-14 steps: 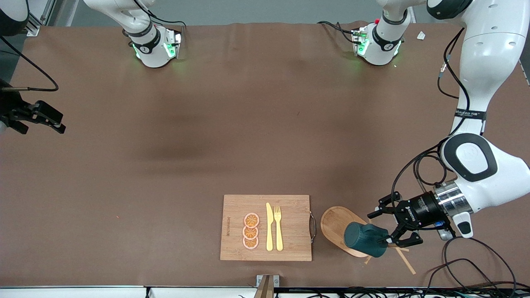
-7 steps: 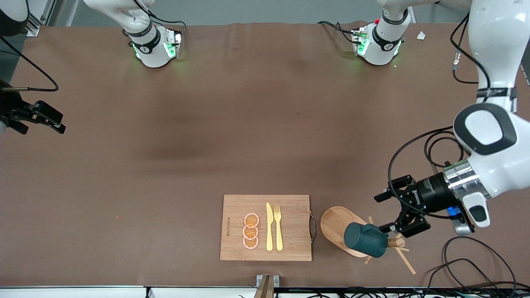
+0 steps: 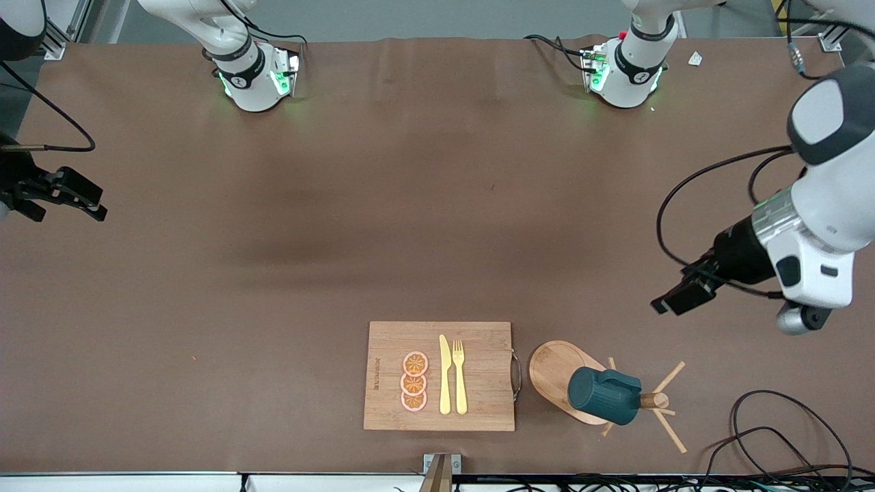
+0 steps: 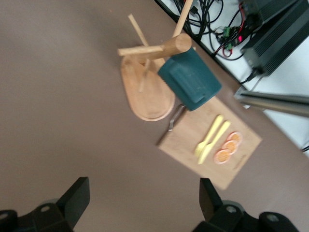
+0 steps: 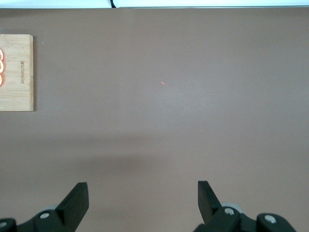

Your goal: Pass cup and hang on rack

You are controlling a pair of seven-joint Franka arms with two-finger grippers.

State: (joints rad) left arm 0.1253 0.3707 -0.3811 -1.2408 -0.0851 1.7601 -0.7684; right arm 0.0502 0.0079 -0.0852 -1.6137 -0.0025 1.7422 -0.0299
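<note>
Right gripper [image 3: 65, 198]: fingers [image 5: 75, 200] spread wide, holding nothing, over bare surface [image 3: 273, 205] at the right arm's end; this arm waits. Cutting board [image 3: 439, 376] with cutlery. Cup [image 3: 603, 395] hangs tilted on the rack [image 3: 618, 393], clear of all fingers. Left gripper [image 3: 683, 295]: fingers [image 4: 77, 198] released, wide apart, empty, raised above the surface near the rack.

We're seeing a bamboo cutting board [image 3: 439, 376] lower center, carrying three orange slices [image 3: 414, 381], yellow knife [image 3: 445, 374], yellow fork [image 3: 459, 376].
</note>
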